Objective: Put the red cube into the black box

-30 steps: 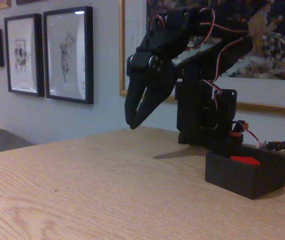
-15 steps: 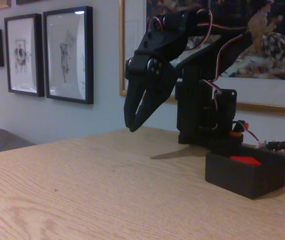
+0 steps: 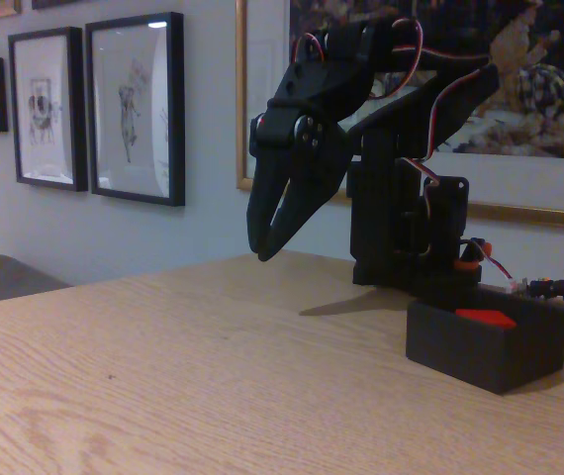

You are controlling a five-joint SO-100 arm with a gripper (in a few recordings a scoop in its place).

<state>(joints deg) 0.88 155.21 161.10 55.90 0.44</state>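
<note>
The red cube point(image 3: 486, 318) lies inside the black box point(image 3: 488, 346) at the right of the table; only its top shows above the box wall. My black gripper point(image 3: 262, 252) hangs in the air well to the left of the box and above the tabletop, pointing down. Its two fingers meet at the tips with a narrow slit higher up, and nothing is held between them.
The arm's black base point(image 3: 401, 237) with red and white wires stands right behind the box. The wooden table point(image 3: 163, 376) stretches bare to the left and front. Framed pictures point(image 3: 134, 104) hang on the wall behind.
The gripper sank very slightly between the earliest frame and now; the cube stays in the box.
</note>
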